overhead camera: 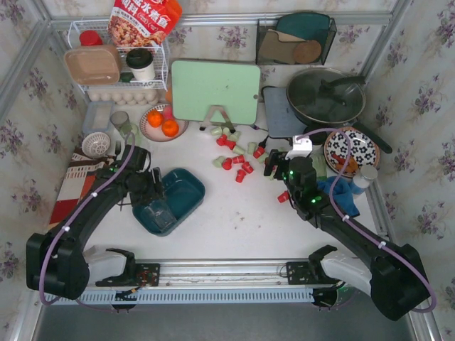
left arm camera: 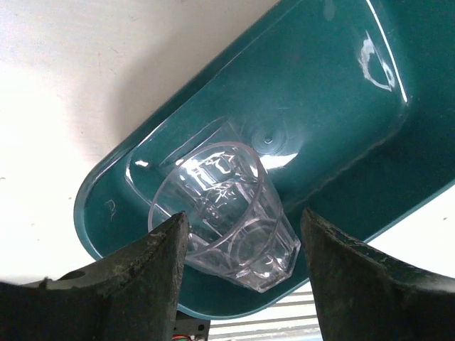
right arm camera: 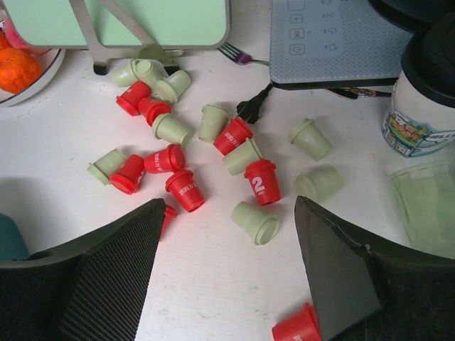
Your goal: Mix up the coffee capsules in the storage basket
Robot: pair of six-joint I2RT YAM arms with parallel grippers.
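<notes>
The dark teal storage basket (overhead camera: 186,192) sits left of centre on the table and holds no capsules. A clear faceted glass (overhead camera: 161,217) lies on its side inside it, also in the left wrist view (left arm camera: 227,213). My left gripper (overhead camera: 152,193) is open above the basket's near end (left arm camera: 334,114), its fingers (left arm camera: 153,277) on either side of the glass. Red capsules (overhead camera: 240,172) and mint green capsules (overhead camera: 219,162) lie scattered on the table. My right gripper (overhead camera: 276,165) is open and empty well above them (right arm camera: 229,202). A green capsule (right arm camera: 256,222) and a red capsule (right arm camera: 261,181) lie just ahead of its fingers.
A green cutting board (overhead camera: 215,91) stands behind the capsules. A plate of oranges (overhead camera: 162,122) is to its left. A pan (overhead camera: 325,96), a grey cooktop (overhead camera: 283,114), a patterned plate (overhead camera: 352,149) and a blue cloth (overhead camera: 340,193) are at the right. One red capsule (overhead camera: 283,197) lies by my right arm.
</notes>
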